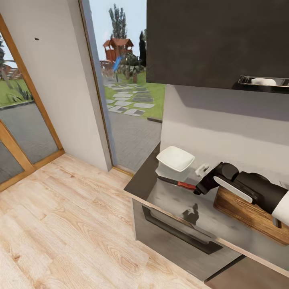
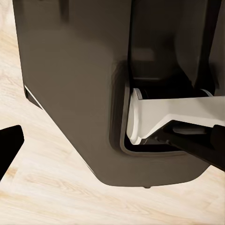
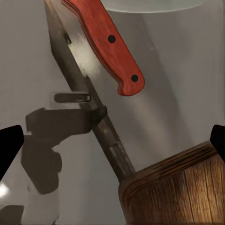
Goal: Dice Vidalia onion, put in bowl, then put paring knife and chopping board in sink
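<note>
On the glossy grey countertop (image 1: 168,200) lies the paring knife (image 1: 178,183), its reddish handle (image 3: 105,42) pointing toward my right gripper (image 1: 197,191). That gripper hovers just short of the handle's end, open, with its dark fingertips (image 3: 9,145) spread wide and nothing between them. The white bowl (image 1: 175,158) stands right behind the knife. The dark-brown chopping board (image 1: 249,212) lies under my right forearm, and its rounded corner (image 3: 178,192) is close to the gripper. My left gripper (image 2: 112,145) hangs open over the wooden floor beside my own dark base. Onion and sink are out of view.
The countertop ends at its left corner (image 1: 132,188), with wooden floor (image 1: 60,224) beyond. A dark wall cabinet (image 1: 216,40) hangs overhead. Below the worktop is a dark front with a long handle (image 1: 176,233). A small white object (image 1: 202,168) sits by the wall.
</note>
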You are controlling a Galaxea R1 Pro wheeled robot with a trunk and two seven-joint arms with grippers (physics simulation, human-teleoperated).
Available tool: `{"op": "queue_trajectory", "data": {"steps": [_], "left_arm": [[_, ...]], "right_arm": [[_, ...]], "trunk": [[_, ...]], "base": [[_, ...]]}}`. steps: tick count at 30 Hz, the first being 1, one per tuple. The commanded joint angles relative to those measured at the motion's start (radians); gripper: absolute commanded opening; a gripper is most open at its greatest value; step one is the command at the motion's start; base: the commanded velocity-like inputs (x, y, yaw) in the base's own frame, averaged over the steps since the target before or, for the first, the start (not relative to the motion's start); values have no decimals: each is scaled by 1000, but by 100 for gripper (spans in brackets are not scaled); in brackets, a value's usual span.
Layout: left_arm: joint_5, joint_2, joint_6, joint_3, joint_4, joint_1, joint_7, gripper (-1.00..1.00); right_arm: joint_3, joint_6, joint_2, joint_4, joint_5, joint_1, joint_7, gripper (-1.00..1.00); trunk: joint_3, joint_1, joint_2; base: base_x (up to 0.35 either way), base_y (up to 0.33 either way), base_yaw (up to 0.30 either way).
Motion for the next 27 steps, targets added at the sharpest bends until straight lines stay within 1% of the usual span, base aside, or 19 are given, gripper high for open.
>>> {"op": "queue_trajectory", "data": {"steps": [1,8,13,19,22,23,27], "left_arm": [[3,0,-3,0,0,0,0,100],[3,0,-3,0,-1,0,0,100],[3,0,-3,0,-1,0,0,100],[3,0,-3,0,0,0,0,100],[3,0,-3,0,0,0,0,100],[3,0,-3,0,0,0,0,100],[3,0,-3,0,-1,0,0,100]], "right_arm": [[5,2,-1,-1,10,-2,10,100],[20,3,-3,-1,10,-2,10,100],[19,3,-3,-1,11,-2,10,100],[16,1,-5,-2,19,-2,9,100],[15,0,-17,-2,29,-2,9,100],[-4,-2,-28,-1,32,-2,10,100],[-66,-3,-37,-1,33,-2,28,100]], "trunk": [[-2,1,-2],[-2,1,-2],[-8,1,-2],[-9,1,-2],[-9,1,-2],[-9,1,-2],[-9,1,-2]], "base": [[115,0,0],[212,0,0],[23,0,0],[1,0,0],[0,0,0],[0,0,0],[0,0,0]]}}
